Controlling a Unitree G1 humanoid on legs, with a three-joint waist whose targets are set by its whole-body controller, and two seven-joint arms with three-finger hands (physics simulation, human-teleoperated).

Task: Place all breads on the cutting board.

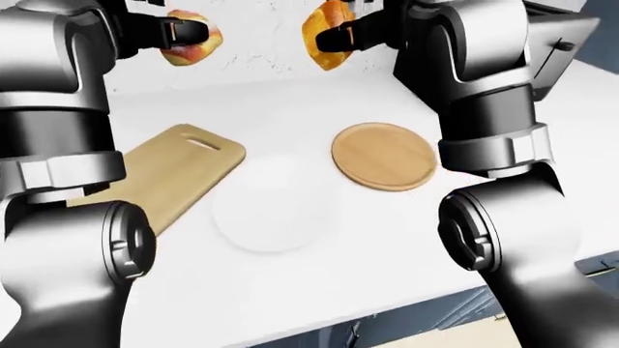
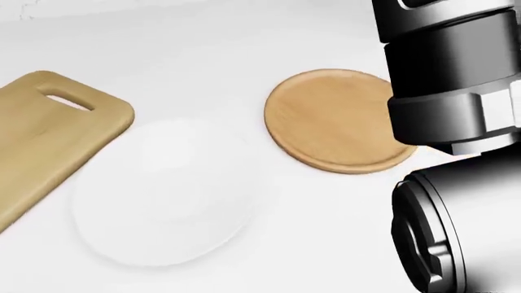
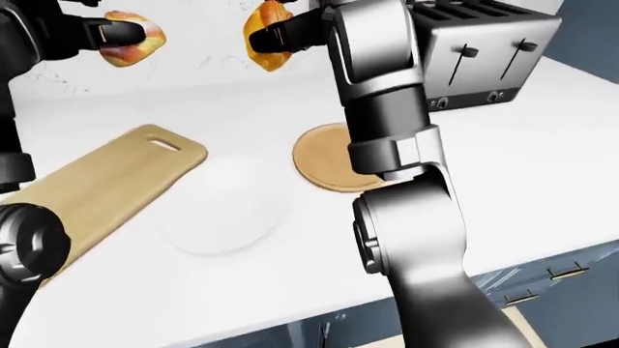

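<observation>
Two breads are hanging in the air at the top of the left-eye view, one in each hand. Left hand [image 1: 172,32], upper left of the frame, is closing its dark fingers round a pale bun with a pinkish underside [image 1: 194,40]. Right hand [image 1: 350,32], top centre, is clamping a golden croissant [image 1: 327,32], the pastry tilting downward below the fingers. Both breads are sitting well above the white counter [image 1: 387,246], against the pale wall.

Cutting board [image 2: 41,140], rectangular with a slotted handle, is lying bare at the left of the head view, running diagonally out of the lower left edge. Just beside it, lower centre, a white plate [image 2: 163,195] is barely showing against the counter. Round wooden board [image 2: 325,122] is resting to the upper right of the plate, its right edge hiding behind the robot's right forearm.

Silver toaster [image 3: 484,51] is standing at the upper right of the right-eye view. Blue cabinet fronts [image 3: 542,304] are showing along the bottom edge there.
</observation>
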